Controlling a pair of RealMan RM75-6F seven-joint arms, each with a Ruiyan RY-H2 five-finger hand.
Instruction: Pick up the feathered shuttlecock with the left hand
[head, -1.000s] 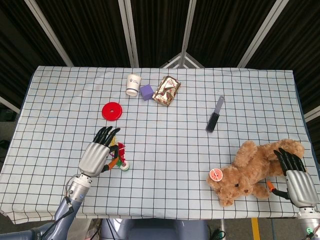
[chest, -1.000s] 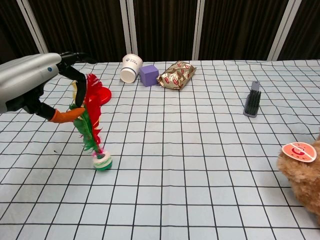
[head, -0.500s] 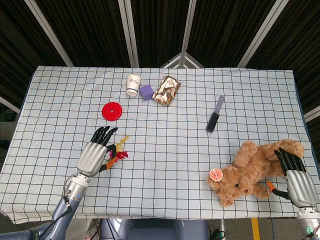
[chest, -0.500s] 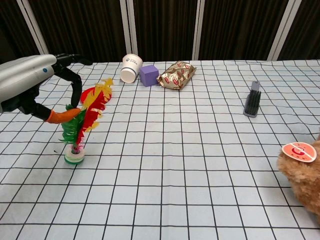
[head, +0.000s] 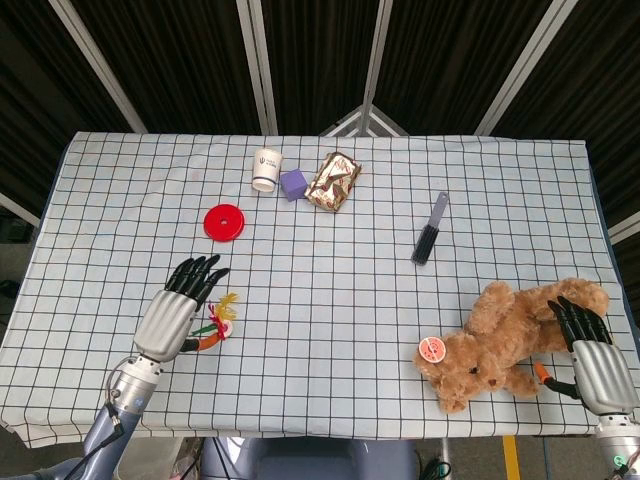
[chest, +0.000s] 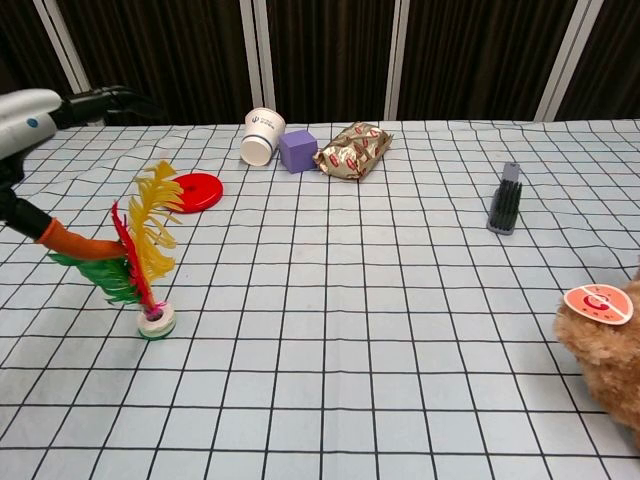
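- The feathered shuttlecock (chest: 145, 265) stood on its round white-and-green base on the checked tablecloth (head: 330, 300), near the front left part of the table, with yellow, red and green feathers fanning upward and to the left.
- In the head view the shuttlecock (head: 217, 322) appeared just beside the left hand (head: 180, 312), on its right.
- The left hand's fingers (head: 196, 275) were extended and spread; its orange-tipped thumb (chest: 75, 243) reached in against the green feathers, and nothing was clamped in the hand. Whether the thumb actually touched the feathers could not be told.
- Beyond the shuttlecock, a flat red disc (head: 225, 221) lay on the cloth.
- Further back, a white paper cup (head: 264, 168) lay on its side, a small purple cube (head: 293, 184) sat just beside it, and a shiny crumpled snack packet (head: 333, 181) lay right of the cube.
- A dark brush (head: 431, 232) lay well apart on the right half of the table.
- A brown teddy bear (head: 505, 340) with a round orange tag lay at the front right.
- The right hand (head: 590, 352) rested by the bear's far end, its dark fingers stretched over the bear's leg; no grasp on the bear was visible, though it could not be told for certain.
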